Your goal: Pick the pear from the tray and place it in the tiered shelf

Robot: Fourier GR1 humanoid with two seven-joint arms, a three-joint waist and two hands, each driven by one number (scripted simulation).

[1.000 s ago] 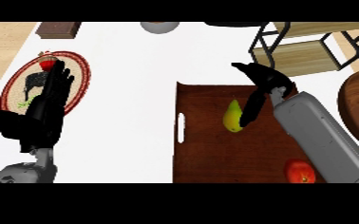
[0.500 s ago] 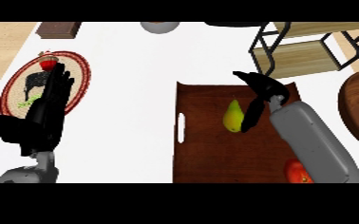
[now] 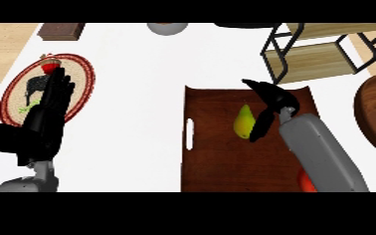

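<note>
A yellow-green pear (image 3: 243, 121) lies in the upper middle of the dark brown tray (image 3: 213, 149). My right hand (image 3: 270, 104) sits over the tray just right of the pear, fingers stretched out to the left beyond it, only the thumb along its right side and touching or nearly touching it; I cannot see a closed grasp. The tiered shelf (image 3: 316, 55), black frame with wooden boards, stands beyond the tray at the upper right. My left hand (image 3: 46, 117) rests open at the left edge, fingers up, over a round plate.
A round red-rimmed plate (image 3: 79, 79) with a red item (image 3: 50, 65) and greens lies at the left. A grey bowl (image 3: 167, 28) and a brown block (image 3: 60, 30) sit at the far edge. A red object (image 3: 305, 181) shows at the tray's lower right, and a brown round edge (image 3: 366, 109) at the far right.
My right hand has come down and toward me along the pear's right side. The pear and the left hand have stayed where they were.
</note>
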